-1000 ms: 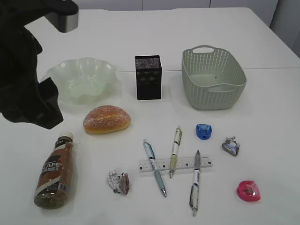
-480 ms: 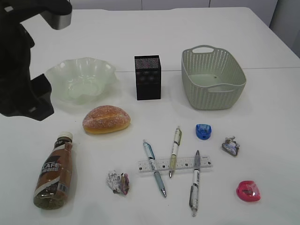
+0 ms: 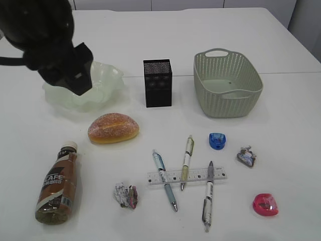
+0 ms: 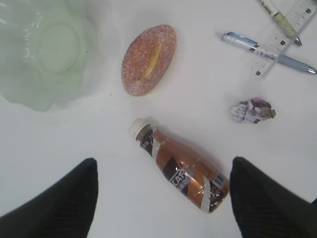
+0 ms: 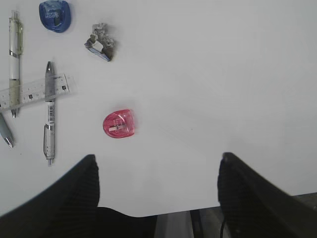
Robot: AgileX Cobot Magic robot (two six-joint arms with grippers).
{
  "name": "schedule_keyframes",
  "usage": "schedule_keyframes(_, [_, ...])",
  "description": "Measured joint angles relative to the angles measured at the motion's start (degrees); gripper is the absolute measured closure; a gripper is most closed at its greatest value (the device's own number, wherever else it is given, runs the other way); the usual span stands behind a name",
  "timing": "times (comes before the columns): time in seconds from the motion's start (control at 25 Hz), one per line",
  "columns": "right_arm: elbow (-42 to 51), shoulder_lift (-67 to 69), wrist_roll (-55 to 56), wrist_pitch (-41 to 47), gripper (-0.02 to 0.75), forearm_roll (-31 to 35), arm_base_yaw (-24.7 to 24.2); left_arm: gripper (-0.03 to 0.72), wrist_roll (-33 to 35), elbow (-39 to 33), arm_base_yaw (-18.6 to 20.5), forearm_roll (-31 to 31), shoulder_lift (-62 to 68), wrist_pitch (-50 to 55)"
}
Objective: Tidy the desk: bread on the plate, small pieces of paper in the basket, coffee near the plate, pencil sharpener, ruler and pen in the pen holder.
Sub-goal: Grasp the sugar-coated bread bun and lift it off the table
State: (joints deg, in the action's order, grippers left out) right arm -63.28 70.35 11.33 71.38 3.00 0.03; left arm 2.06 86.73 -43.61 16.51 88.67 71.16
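The left gripper (image 4: 161,198) is spread wide and holds nothing. Under it the coffee (image 4: 181,166) lies on its side on the white desk (image 4: 74,144); its dark label reads "CAFE". The bread (image 4: 149,59) lies near the bottle's cap, beside the empty plate (image 4: 29,84). The right gripper (image 5: 157,191) is spread too, over bare desk near a pink sharpener (image 5: 118,124). Behind stand the pen holder (image 3: 158,83) and basket (image 3: 226,83).

Desk (image 3: 281,100) w/ bread (image 3: 113,128), coffee (image 3: 56,185), pens (image 3: 186,159).
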Motion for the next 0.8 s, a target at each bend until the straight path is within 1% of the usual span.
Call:
schedule_keyframes(0.2, [0.0, 0.0, -1.0, 0.0, 0.162, 0.0, 0.0, 0.087, 3.8, 2.9, 0.9, -0.3, 7.1, 0.0])
schedule_keyframes(0.48, [0.0, 0.1, -2.3, 0.0, 0.162, -0.1, 0.0, 0.095, 9.0, 3.1, 6.8, -2.0, 16.3, -1.0])
schedule_keyframes(0.68, [0.0, 0.1, -2.6, 0.0, 0.162, -1.4, 0.0, 0.097, 13.5, 3.1, 7.3, -2.0, 19.0, -8.2])
schedule_keyframes(0.8, [0.0, 0.1, -2.8, 0.0, 0.162, -2.3, 0.0, 0.097, 14.6, 3.1, 7.3, -2.0, 20.8, -12.9])
